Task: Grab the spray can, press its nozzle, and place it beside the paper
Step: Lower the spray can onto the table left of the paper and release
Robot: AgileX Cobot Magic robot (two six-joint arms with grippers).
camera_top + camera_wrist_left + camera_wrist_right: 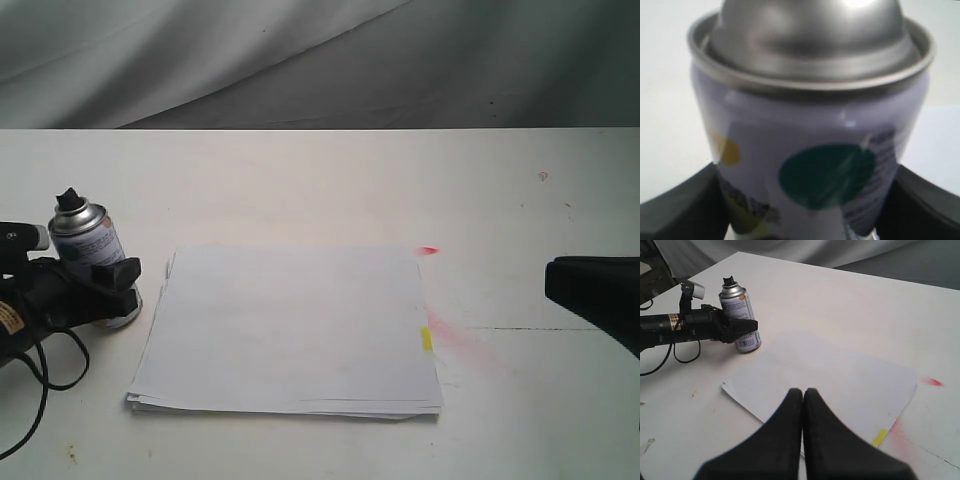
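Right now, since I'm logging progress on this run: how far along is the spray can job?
Done: uncertain; red spray stains beside the paper hint at spraying, yet nothing shows the nozzle being pressed. In hand: the left end effector grips the spray can, upright on the table beside the paper. Left: either lift and press, or only release. The right end effector is shut, holding nothing.

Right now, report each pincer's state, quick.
Left pincer: closed on the upright spray can.
Right pincer: closed, holding nothing.
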